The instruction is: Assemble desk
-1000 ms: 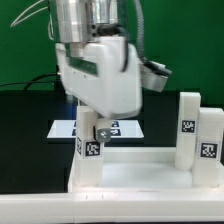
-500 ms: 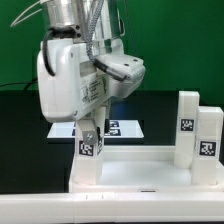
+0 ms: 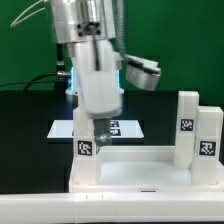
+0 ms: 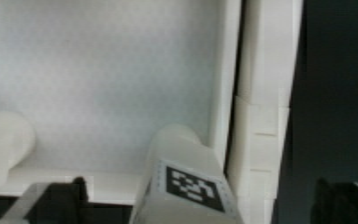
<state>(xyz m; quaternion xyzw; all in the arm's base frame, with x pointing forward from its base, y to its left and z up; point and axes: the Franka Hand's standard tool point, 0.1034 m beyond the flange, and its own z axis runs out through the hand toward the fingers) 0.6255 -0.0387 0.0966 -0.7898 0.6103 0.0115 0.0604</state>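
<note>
The white desk top (image 3: 140,172) lies upside down at the front, rim up. One short white leg (image 3: 88,146) with a tag stands upright in its corner on the exterior view's left. My gripper (image 3: 97,126) hangs straight over that leg, fingers pointing down at its top. In the wrist view the tagged leg (image 4: 194,185) stands between my dark fingers (image 4: 60,196), with a gap showing on each side, so the gripper (image 4: 202,200) looks open and empty. Two more tagged legs (image 3: 188,124) (image 3: 208,142) stand upright at the desk top's end on the exterior view's right.
The marker board (image 3: 122,128) lies flat on the black table behind the desk top, partly hidden by my gripper. The white arm body fills the upper middle of the exterior view. A green wall closes the back.
My wrist has turned about its vertical axis above the leg, from one side to the other and now square on. The leg and desk top have stayed in place.
</note>
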